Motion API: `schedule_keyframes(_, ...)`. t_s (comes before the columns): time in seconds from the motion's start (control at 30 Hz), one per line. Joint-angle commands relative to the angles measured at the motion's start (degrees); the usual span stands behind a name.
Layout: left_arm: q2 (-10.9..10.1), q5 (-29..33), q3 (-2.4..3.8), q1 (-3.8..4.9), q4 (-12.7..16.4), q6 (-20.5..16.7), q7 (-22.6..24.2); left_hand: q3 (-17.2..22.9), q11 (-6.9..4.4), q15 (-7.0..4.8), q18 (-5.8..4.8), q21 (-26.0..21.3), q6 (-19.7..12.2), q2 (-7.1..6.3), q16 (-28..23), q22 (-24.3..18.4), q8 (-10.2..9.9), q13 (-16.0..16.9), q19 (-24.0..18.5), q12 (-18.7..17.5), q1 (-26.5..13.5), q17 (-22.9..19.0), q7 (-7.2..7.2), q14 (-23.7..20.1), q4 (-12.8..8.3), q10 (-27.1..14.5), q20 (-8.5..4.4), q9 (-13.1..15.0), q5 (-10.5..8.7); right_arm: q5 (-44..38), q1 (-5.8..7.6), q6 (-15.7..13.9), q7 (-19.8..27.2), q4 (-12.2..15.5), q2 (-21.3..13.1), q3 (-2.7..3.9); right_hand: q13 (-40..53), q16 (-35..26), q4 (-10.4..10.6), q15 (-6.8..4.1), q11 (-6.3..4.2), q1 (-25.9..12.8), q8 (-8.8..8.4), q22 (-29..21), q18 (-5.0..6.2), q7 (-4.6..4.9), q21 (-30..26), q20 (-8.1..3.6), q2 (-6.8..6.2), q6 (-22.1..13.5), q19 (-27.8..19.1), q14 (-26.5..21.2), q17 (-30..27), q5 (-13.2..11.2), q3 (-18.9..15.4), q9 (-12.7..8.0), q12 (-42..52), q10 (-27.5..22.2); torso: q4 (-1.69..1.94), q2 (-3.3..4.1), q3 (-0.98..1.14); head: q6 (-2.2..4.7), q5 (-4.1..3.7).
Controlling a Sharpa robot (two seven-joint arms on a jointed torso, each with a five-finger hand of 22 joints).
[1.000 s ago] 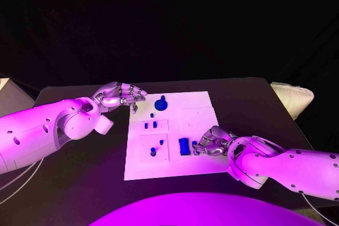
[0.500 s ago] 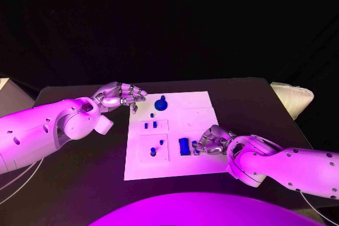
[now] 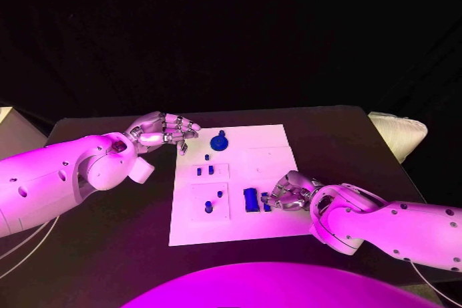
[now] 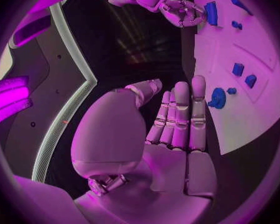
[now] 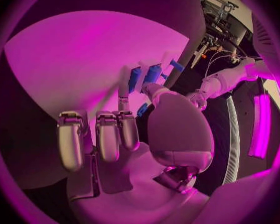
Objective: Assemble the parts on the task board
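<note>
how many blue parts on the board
8 visible: a round one at the far edge, a small one near it, two mid-left, two nearer left, two by the right hand, which may hide more.

The left hand [image 3: 161, 129] sits curled by the far left corner of the task board [image 3: 231, 221], and the right hand [image 3: 287, 191] rests curled on its right side.

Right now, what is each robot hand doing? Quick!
Left hand: open, holding nothing, beside the task board.
Right hand: fingers curled next to a blue part; whether it holds anything cannot be told.
</note>
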Motion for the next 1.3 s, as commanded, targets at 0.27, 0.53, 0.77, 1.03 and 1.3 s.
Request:
schedule_keyframes(0.27,0.1,0.4,0.02,0.0,0.1,0.9,0.4,0.0,-0.16,0.31,0.42,-0.2,-0.5,-0.02,-0.2,-0.1,0.2,-0.1,-0.1,-0.1,-0.4,-0.1,0.48,-0.3,-0.1,-0.3,0.31,-0.1,0.4,-1.9,-0.06,0.6,2.8,0.3,-1.4,0.0,12.6,-0.3,-0.3,-0.15,-0.12,-0.5,0.04,14.3,-0.24,0.17,-0.7,-0.28,-0.13,-0.5,5.3,5.6,13.5,-0.4,-0.8,0.0,-0.8,3.9,-0.01,-0.01,-0.01,0.0,-0.01)
schedule_keyframes(0.53,0.2,0.4,0.01,-0.01,0.0,0.7,0.6,0.0,-0.16,0.31,0.42,-0.2,-0.5,-0.02,-0.2,-0.1,0.2,-0.1,-0.1,-0.1,-0.4,-0.1,0.48,-0.3,-0.1,-0.3,0.31,-0.1,0.4,1.0,0.25,4.0,4.8,-0.3,-2.3,0.0,11.4,-1.0,-0.3,0.25,0.29,5.1,0.28,13.8,0.11,0.76,-2.7,0.12,-0.29,-2.0,4.9,5.3,12.3,-8.3,-6.1,-0.1,-3.3,2.7,0.0,0.02,0.03,0.0,0.09)
schedule_keyframes(0.77,0.2,0.4,0.0,-0.02,-0.1,0.7,0.6,0.0,-0.16,0.31,0.42,-0.2,-0.5,-0.02,-0.2,-0.1,0.2,-0.1,-0.1,-0.1,-0.4,-0.1,0.48,-0.3,-0.1,-0.3,0.31,-0.1,0.4,2.2,0.32,6.0,5.2,-1.1,-1.6,-0.01,11.5,-1.0,-0.2,0.24,0.32,7.2,0.78,13.9,0.06,0.63,-2.4,0.15,1.22,-2.0,5.0,5.3,12.4,-10.8,-9.7,-0.1,-3.1,2.8,0.04,0.08,0.1,0.0,0.09)
schedule_keyframes(1.03,0.2,0.4,-0.01,-0.02,-0.1,0.8,0.5,0.0,-0.16,0.31,0.42,-0.2,-0.5,-0.02,-0.2,-0.1,0.2,-0.1,-0.1,-0.1,-0.4,-0.1,0.48,-0.3,-0.1,-0.3,0.31,-0.1,0.4,1.8,0.16,6.8,4.4,-2.3,-0.8,-0.01,11.6,-0.9,-0.5,0.11,0.14,9.0,1.16,13.9,0.01,0.42,-2.1,0.06,2.08,-1.7,5.0,5.4,12.5,-10.9,-10.4,0.0,-2.9,2.9,0.02,0.07,0.05,0.0,0.22)
schedule_keyframes(1.3,0.2,0.4,-0.03,-0.04,-0.2,0.8,0.5,0.1,-0.15,0.32,0.41,-0.3,-0.5,0.04,-0.2,-0.1,0.3,-0.1,-0.1,-0.1,-0.4,-0.1,0.48,-0.3,-0.2,-0.4,0.31,-0.1,0.43,1.1,-0.05,7.1,3.8,-2.9,-0.3,-0.02,11.6,-0.9,-0.8,-0.07,-0.05,13.8,1.42,14.0,0.0,0.22,-2.0,-0.11,2.76,-1.6,5.1,5.4,12.5,-14.3,-10.4,-0.2,-2.8,3.0,0.04,0.05,0.09,0.0,0.35)
